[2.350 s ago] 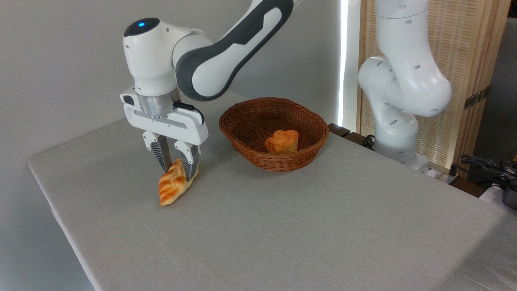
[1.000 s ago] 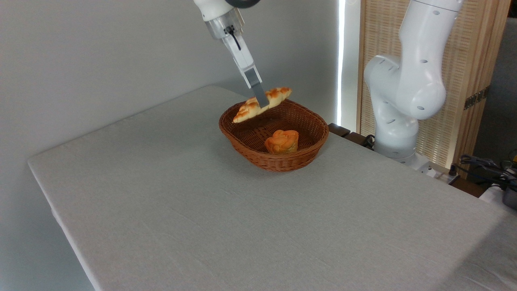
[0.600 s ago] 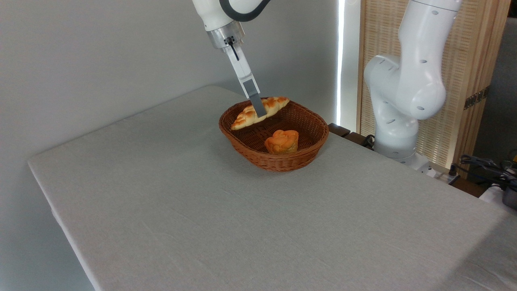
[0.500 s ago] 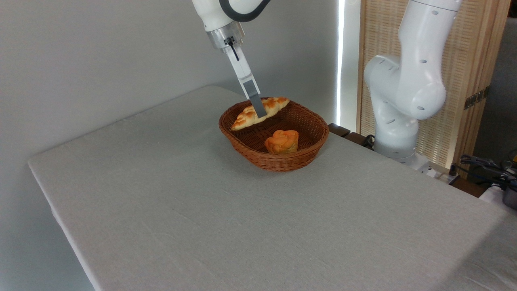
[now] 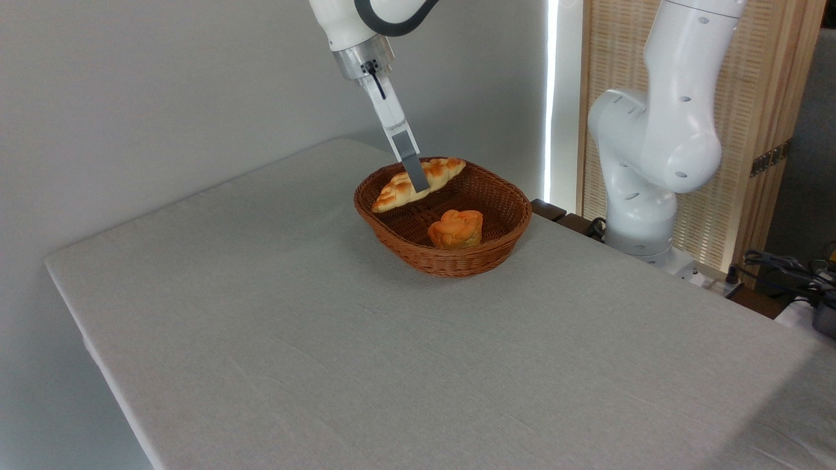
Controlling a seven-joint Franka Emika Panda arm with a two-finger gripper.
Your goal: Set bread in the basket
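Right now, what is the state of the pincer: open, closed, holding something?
Pincer: closed on the braided loaf, held over the basket.

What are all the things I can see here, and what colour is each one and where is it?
braided bread: 1, golden-orange with paler plait lines, held over the far left part of the basket.
bun: 1, orange, knot-topped, lying inside the basket.
basket: 1, reddish-brown wicker, at the far side of the table.
table: 1, covered in pale grey cloth, filling most of the picture.
slatted screen: 1, light wood, behind the table at the right.
cables: a few, dark, at the right edge.
robot arm: 1, white, its base at the right beyond the table.
gripper: 1, grey fingers seen edge-on, closed on the braided bread.
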